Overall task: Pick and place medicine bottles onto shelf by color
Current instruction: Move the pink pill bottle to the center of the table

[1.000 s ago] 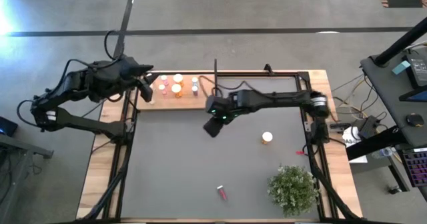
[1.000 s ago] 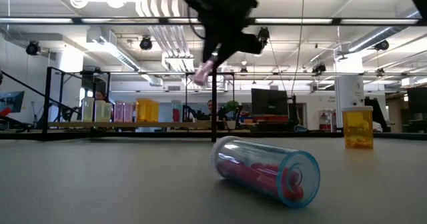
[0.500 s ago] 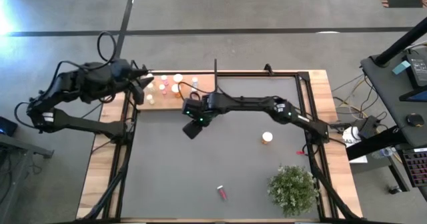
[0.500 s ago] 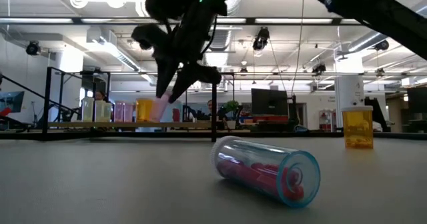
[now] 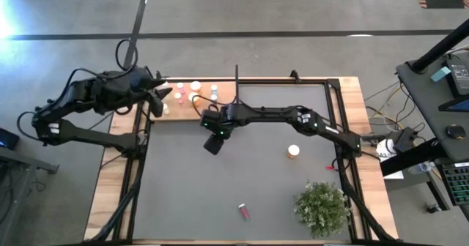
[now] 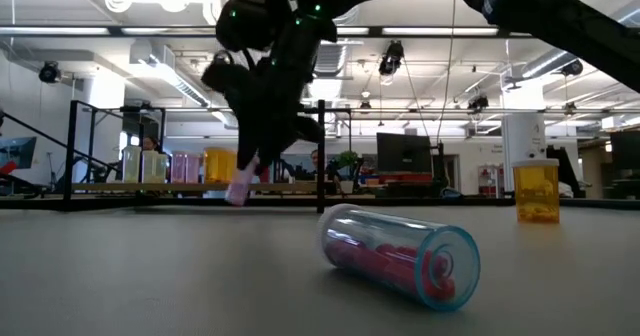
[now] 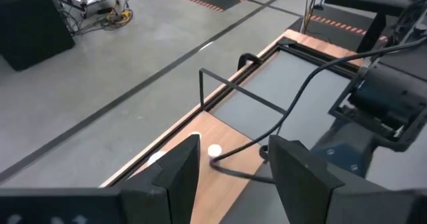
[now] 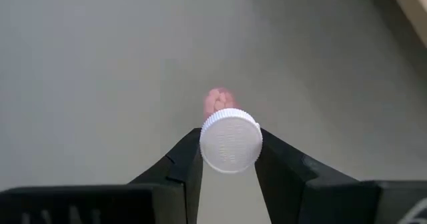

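Note:
My right gripper (image 5: 212, 145) hangs over the dark tabletop just in front of the shelf (image 5: 224, 92), shut on a pink medicine bottle (image 6: 240, 188) with a white cap. Several medicine bottles (image 5: 195, 87) stand upright on the light-wood shelf at the table's far edge. An orange bottle (image 5: 293, 151) stands on the table to the right. A red bottle (image 6: 400, 254) lies on its side near the front edge. My left gripper (image 7: 227, 171) is open and holds nothing, raised over the shelf's left end. My right gripper pinches the pink bottle at its cap end, one finger on each side of the white cap (image 8: 231, 141). The fingers (image 8: 183, 161) slant down from above. The bottle hangs tilted below them, its pink body (image 8: 217, 101) pointing down, low over the table and clear of it.
A bushy green plant (image 5: 321, 206) stands at the near right corner. A thin black frame (image 5: 282, 81) rises along the table's far edge beside the shelf. Bare tabletop lies around my right gripper, to its left and toward the front edge.
My right gripper has travelled toward the table's left edge and sunk from high up to just above the tabletop, rolling a little. The pink bottle went with it, still held and tilted. Most of this happened in the first half second.

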